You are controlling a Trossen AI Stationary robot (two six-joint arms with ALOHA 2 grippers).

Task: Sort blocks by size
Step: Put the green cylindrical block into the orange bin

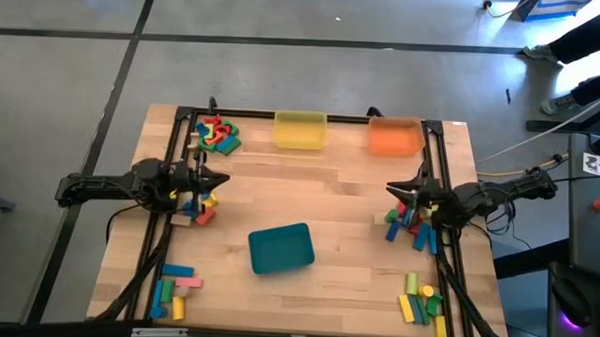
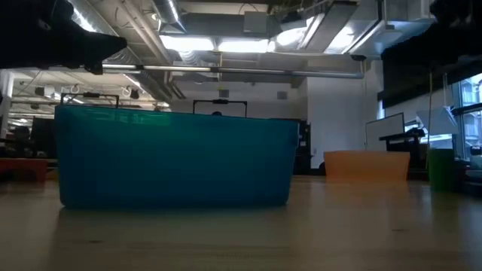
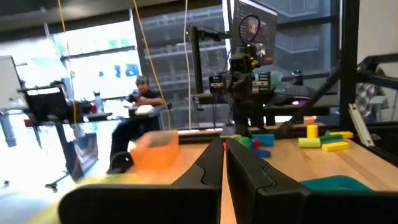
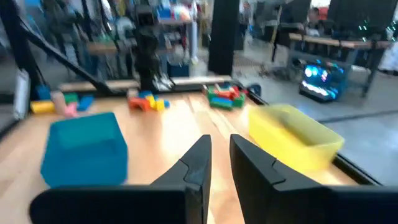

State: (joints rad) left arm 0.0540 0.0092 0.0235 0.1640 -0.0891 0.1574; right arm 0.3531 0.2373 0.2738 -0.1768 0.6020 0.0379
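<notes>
Blocks are scattered in five heaps round the table (image 1: 309,189): one at the far left corner (image 1: 215,134), one under the left arm (image 1: 199,207), one under the right arm (image 1: 406,223), one at the near left corner (image 1: 173,290), one at the near right corner (image 1: 422,301). None lie in the trays as far as I can see from overhead. Yellow tray (image 1: 300,130) and orange tray (image 1: 394,136) sit at the far edge, teal tray (image 1: 280,248) near the middle, a bit toward me.

Left pincer (image 3: 224,163) is shut tight, fingers touching, nothing between them in its wrist cam; it hangs over the left-side heap. Right pincer (image 4: 220,163) is narrow, a slim gap showing, and I see no block in it either (the gap looks bare). It hangs over the right-side heap.

So I judge sorting hasn't really started; both arms sit above their piles w/o a pick.

Risks, as I read it: both pincers need to spread before dropping, else shut fingers will just shove blocks about or knock some off the table edge, esp. on the right where the heap lies close to the rail. Heaps are jumbled, so a grab could take two pieces at once, or a long bar could twist out. Also size calls are hard from overhead, so a wrong tray is likely.
</notes>
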